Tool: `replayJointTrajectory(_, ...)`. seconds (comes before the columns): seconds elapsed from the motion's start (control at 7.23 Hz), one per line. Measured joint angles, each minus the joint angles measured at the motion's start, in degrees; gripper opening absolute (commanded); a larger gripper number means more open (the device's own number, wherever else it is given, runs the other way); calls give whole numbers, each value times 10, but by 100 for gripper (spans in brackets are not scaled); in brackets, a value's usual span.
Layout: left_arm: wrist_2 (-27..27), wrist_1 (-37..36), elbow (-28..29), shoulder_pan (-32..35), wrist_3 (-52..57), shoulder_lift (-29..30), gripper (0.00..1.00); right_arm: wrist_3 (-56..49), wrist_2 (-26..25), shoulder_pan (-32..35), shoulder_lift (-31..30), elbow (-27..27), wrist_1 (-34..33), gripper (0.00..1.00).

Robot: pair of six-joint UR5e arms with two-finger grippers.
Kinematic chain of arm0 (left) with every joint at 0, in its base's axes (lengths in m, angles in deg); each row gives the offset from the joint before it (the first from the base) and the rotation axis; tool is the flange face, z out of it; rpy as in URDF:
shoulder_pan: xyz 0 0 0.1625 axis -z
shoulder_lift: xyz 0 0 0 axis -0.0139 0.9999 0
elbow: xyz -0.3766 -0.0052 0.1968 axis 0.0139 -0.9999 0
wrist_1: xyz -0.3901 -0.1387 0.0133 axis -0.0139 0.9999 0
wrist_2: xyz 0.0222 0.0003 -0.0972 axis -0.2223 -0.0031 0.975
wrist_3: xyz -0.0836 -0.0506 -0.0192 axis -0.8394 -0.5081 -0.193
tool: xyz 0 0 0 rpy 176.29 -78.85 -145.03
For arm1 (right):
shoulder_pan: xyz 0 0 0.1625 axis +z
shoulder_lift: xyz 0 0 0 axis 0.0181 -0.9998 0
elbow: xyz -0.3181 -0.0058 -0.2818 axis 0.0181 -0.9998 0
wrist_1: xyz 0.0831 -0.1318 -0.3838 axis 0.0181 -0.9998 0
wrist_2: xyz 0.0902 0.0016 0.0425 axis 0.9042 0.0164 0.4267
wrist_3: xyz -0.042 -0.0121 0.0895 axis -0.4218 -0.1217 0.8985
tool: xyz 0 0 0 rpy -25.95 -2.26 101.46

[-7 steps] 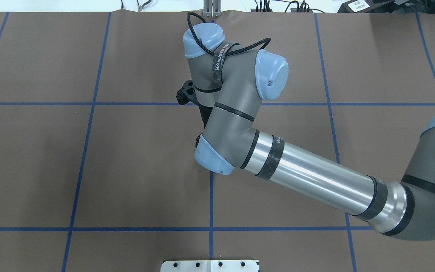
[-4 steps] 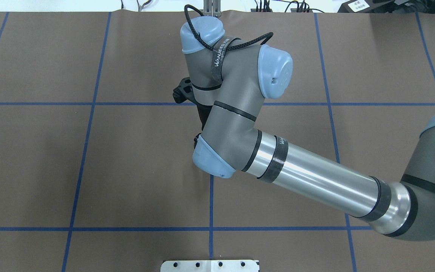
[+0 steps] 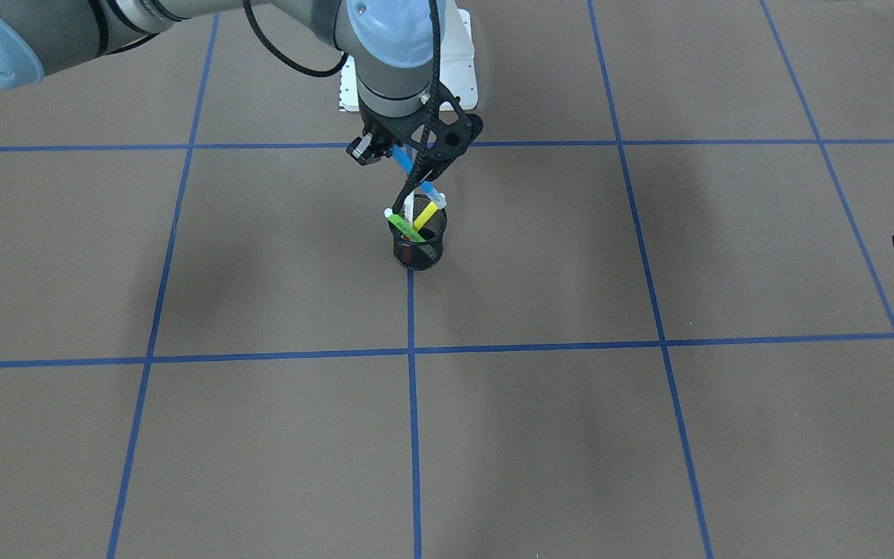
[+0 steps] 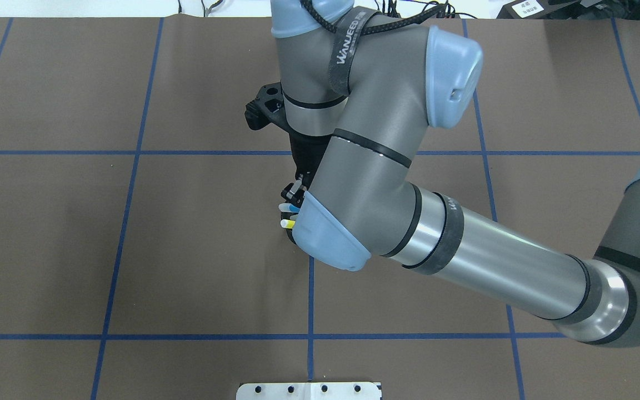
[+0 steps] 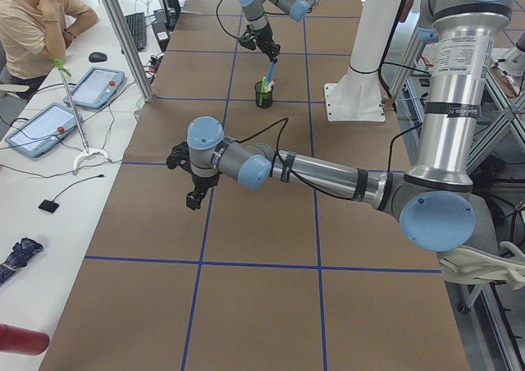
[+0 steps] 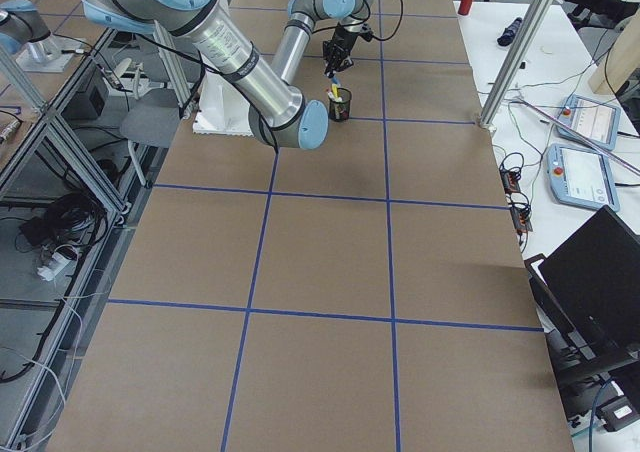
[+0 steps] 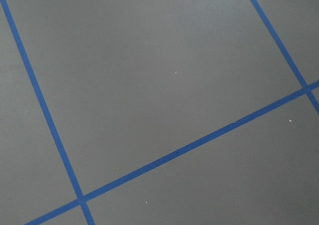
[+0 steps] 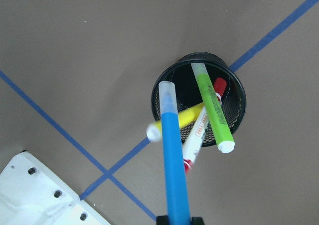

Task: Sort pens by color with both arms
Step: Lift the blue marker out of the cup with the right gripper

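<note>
Your R gripper (image 3: 399,157) pinches the blue pen (image 8: 175,175), pale end just over the rim of the mesh cup (image 8: 239,105); green pen (image 8: 212,108), yellow pen (image 8: 187,116) & red-white pen (image 8: 198,135) lean inside. L gripper (image 5: 194,197) hangs well apart; finger gap, can't tell.

A robotics lab: blue-taped grid table (image 3: 261,256), aluminium framing (image 5: 125,36), teach pendants (image 5: 41,129), seated operator (image 5: 33,18).
</note>
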Motion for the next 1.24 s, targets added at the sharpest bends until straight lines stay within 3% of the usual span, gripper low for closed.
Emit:
replayJointTrajectory(0.28,1,0,-4,0,-7,0,100,40,-1,32,1,28,-3,0)
replayJointTrajectory(0.69,3,6,-9,-1,-21,0,100,138,-23,81,-3,29,5,0)
replayJointTrajectory(0.83,3,11,-9,-1,-26,0,100,182,-51,88,-9,22,30,0)
replayJointTrajectory(1.24,4,18,-10,-1,-30,0,100,332,-150,94,-69,-25,213,0)
